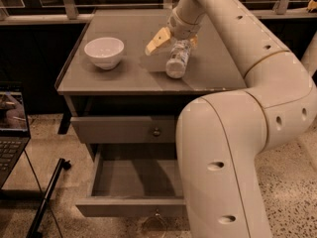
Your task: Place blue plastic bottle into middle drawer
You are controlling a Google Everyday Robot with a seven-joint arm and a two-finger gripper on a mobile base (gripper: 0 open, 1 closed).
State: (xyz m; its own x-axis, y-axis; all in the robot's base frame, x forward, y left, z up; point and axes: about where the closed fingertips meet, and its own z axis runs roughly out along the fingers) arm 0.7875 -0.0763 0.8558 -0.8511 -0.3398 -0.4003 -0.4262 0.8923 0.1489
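Note:
The blue plastic bottle (177, 59) lies on its side on the cabinet top (129, 78), right of centre, with its white cap toward the front edge. My gripper (174, 42) hangs over the bottle's far end. It is open, with one yellow finger (157, 40) to the left of the bottle and the other just showing on the right. The middle drawer (130, 207) is pulled out below, and its grey inside shows nothing in it. The drawer above it (124, 129) is shut.
A white round bowl (104, 52) stands on the left of the cabinet top. My large white arm fills the right side and hides the right parts of both drawers. A laptop (11, 128) and a black pole (47, 197) are on the floor at left.

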